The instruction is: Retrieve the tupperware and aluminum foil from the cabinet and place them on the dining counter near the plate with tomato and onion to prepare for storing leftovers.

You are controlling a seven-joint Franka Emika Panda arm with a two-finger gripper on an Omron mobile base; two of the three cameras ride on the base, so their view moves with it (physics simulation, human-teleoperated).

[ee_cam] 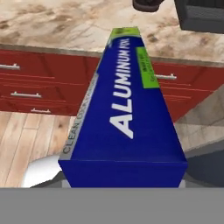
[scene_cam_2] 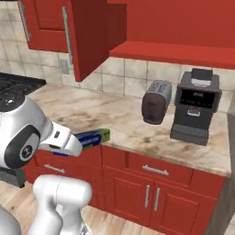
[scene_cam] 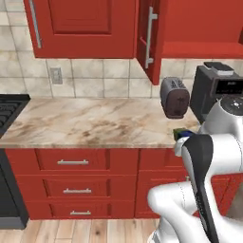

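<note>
Long dark blue aluminum foil carton (ee_cam: 124,109) with green end gripped in gripper (scene_cam_2: 78,143), held level at marble counter (scene_cam: 95,123) edge, open red cabinet (scene_cam: 149,38) above.

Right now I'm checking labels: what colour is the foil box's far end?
Green, on a dark blue foil box; clearest in the hand view.

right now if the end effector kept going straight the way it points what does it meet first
The end effector holds the aluminum foil pointing at the marble counter edge above the red drawers. The carton's green end would likely reach that edge first, with the toaster beyond it; depth is unclear.
</note>
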